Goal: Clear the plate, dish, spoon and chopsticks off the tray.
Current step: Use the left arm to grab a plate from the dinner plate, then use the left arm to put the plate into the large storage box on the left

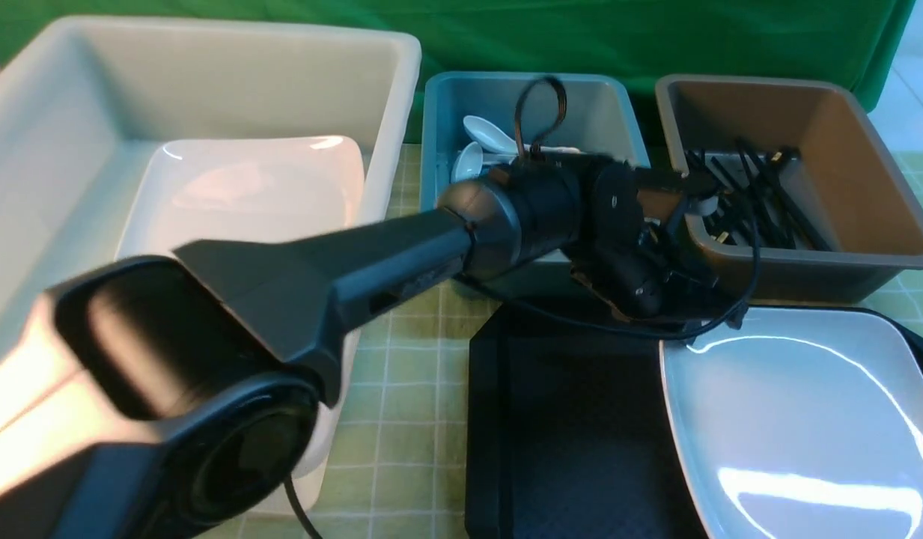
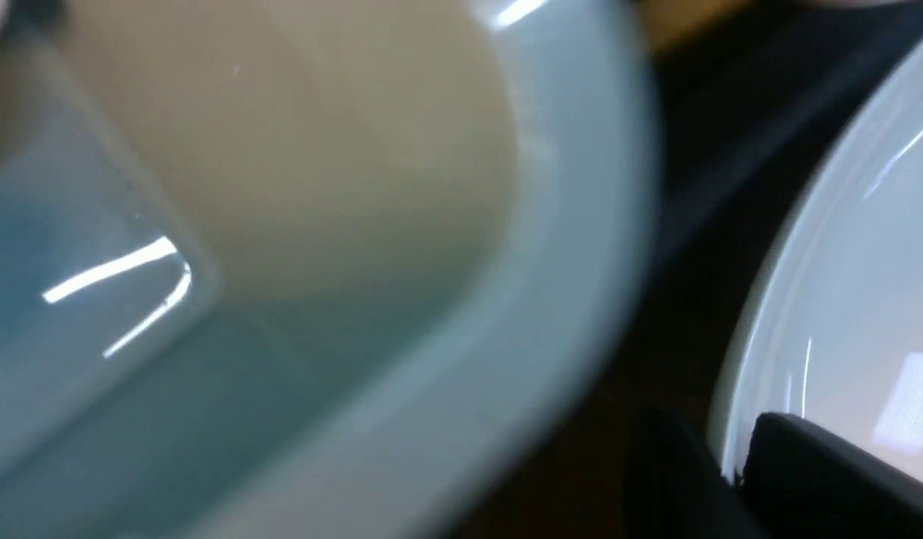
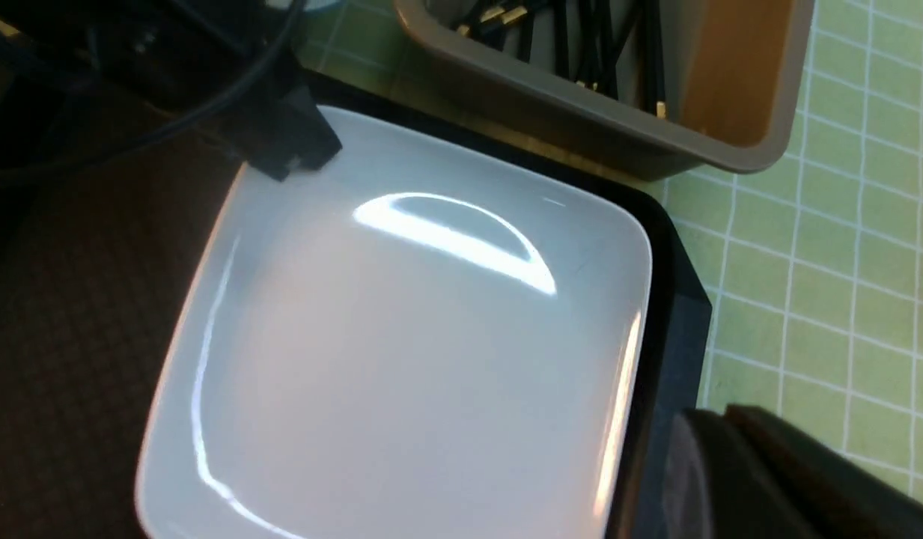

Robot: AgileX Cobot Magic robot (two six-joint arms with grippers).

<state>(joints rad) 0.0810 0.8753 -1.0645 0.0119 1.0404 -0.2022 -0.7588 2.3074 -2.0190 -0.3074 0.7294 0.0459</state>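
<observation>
The large white plate (image 1: 798, 419) lies on the right part of the black tray (image 1: 566, 419). My left gripper (image 1: 682, 329) is at the plate's far left corner. In the left wrist view the left gripper (image 2: 730, 464) is closing on the plate's rim (image 2: 843, 299), one finger above it and one below. The right wrist view shows the plate (image 3: 401, 359), the tray (image 3: 72, 337) and the left gripper (image 3: 293, 150) on that corner. My right gripper (image 3: 719, 427) is shut and empty beside the tray's right edge. No spoon, chopsticks or small dish shows on the tray.
A big white bin (image 1: 49, 150) at the left holds another large white plate (image 1: 244, 195). A blue bin (image 1: 439, 135) behind the tray holds white spoons (image 1: 480, 142). A brown-grey bin (image 1: 865, 172) at the back right holds several black chopsticks (image 1: 760, 202). My left arm crosses the table.
</observation>
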